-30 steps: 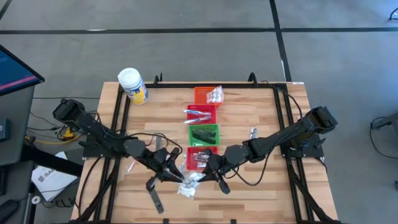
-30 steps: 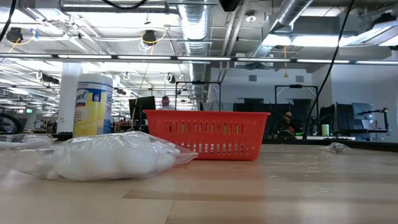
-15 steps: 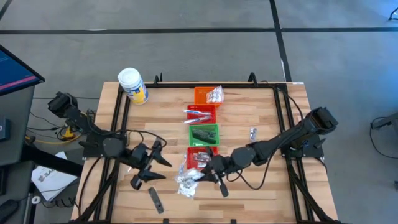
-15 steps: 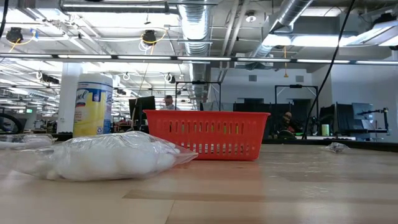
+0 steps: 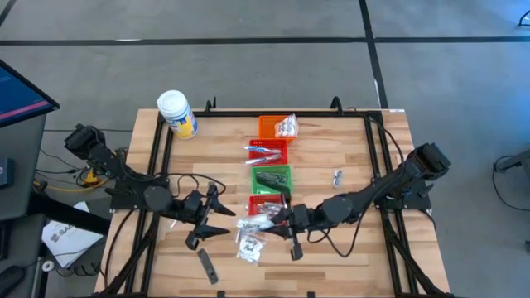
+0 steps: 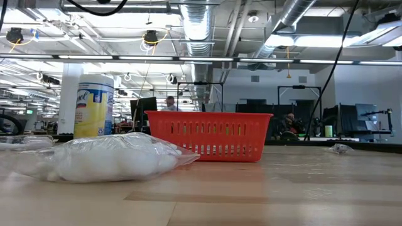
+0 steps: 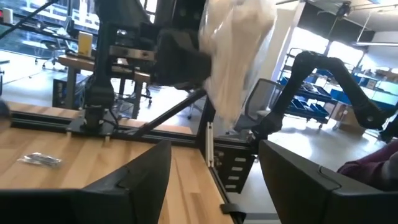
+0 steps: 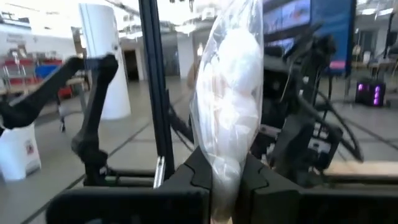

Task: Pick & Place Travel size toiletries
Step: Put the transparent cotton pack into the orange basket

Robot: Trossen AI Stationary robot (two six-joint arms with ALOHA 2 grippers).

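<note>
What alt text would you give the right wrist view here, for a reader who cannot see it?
The right gripper is shut on a clear sachet with white contents, which stands up from between its dark fingers. Behind the sachet is the left arm, with a blurred room beyond.

Left gripper (image 5: 217, 217) jaws spread wide; right gripper (image 5: 276, 218) jaws clamped.
</note>
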